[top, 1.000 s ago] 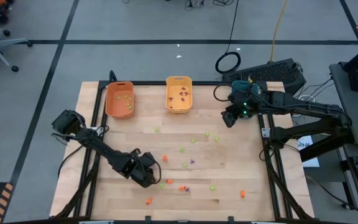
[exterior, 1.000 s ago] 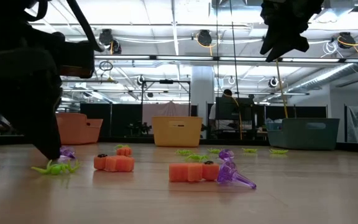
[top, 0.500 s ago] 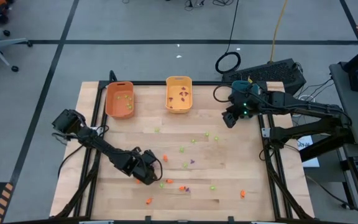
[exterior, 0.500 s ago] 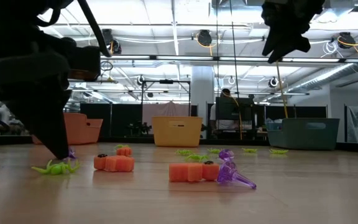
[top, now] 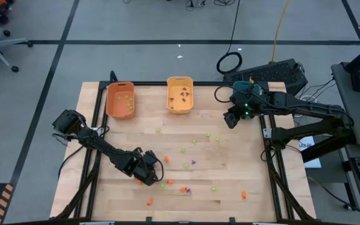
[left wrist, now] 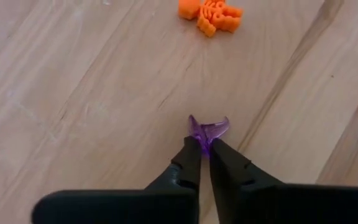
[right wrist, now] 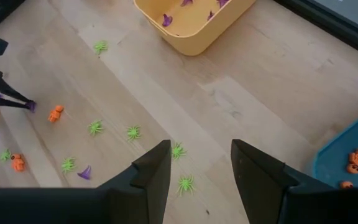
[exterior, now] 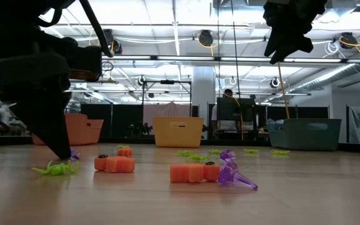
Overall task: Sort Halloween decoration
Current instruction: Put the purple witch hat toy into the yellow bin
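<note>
Purple trinket [left wrist: 207, 130], pinched only at its edge by the left gripper [left wrist: 204, 148], could slip free on lifting; right gripper [right wrist: 194, 163] waits spread.

you get even, bright overhead light on the tabletop [top: 230, 175] in the high view, shadows faint. in the low view, ceiling strip lights [exterior: 186, 31] glare behind; the left end effector [exterior: 58, 150] reads as a black silhouette. left wrist view: soft, diffuse light, fingers [left wrist: 188, 171] slightly out of focus.
</note>
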Robot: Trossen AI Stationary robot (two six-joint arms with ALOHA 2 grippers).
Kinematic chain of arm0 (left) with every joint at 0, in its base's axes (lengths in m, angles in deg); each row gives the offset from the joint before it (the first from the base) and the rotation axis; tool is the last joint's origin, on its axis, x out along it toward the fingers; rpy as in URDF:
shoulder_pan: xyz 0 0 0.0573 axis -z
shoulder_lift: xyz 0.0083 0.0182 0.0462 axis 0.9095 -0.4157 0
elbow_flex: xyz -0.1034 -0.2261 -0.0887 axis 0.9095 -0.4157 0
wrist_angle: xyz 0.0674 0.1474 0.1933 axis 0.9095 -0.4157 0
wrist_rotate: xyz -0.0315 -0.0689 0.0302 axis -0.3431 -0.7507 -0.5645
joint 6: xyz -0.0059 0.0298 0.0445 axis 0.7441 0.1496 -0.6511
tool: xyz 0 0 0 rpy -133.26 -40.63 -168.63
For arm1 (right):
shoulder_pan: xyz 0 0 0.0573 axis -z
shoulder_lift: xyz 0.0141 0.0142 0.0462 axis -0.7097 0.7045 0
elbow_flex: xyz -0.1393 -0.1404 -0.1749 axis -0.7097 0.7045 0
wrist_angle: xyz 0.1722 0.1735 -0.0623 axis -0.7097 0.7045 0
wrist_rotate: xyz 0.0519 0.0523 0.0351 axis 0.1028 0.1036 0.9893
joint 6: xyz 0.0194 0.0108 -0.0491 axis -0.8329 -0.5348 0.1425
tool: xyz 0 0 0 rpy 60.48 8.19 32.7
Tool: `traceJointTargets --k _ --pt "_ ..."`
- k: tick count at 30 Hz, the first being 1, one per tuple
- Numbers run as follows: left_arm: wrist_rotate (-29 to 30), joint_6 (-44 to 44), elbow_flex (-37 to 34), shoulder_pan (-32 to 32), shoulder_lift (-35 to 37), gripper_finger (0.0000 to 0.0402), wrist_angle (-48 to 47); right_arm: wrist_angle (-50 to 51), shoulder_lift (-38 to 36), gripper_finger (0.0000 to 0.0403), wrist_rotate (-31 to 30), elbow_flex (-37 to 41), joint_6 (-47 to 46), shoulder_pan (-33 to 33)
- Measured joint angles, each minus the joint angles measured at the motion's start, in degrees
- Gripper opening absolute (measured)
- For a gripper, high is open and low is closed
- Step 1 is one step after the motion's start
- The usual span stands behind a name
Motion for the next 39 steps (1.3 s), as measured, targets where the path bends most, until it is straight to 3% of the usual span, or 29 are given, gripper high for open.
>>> traceJointTargets --k 10,20,29,39 --pt "-1.1 3.6 0.1 -0.3 1.2 0.0001 0.7 0.0 0.0 0.0155 0.0 0.0 0.0 0.0" --pt "0.4 7.3 0.2 -3.8 11.9 0.0 1.4 0.0 0.0 0.0155 0.0 0.0 0.0 0.0" --pt "1.0 0.3 0.2 -9.3 22.4 0.0 10.2 -0.1 0.0 0.0155 0.0 0.0 0.0 0.0" --pt "5.1 -13.9 0.3 -14.8 31.1 0.0 25.2 -0.1 0.0 0.0155 0.0 0.0 -2.8 0.0"
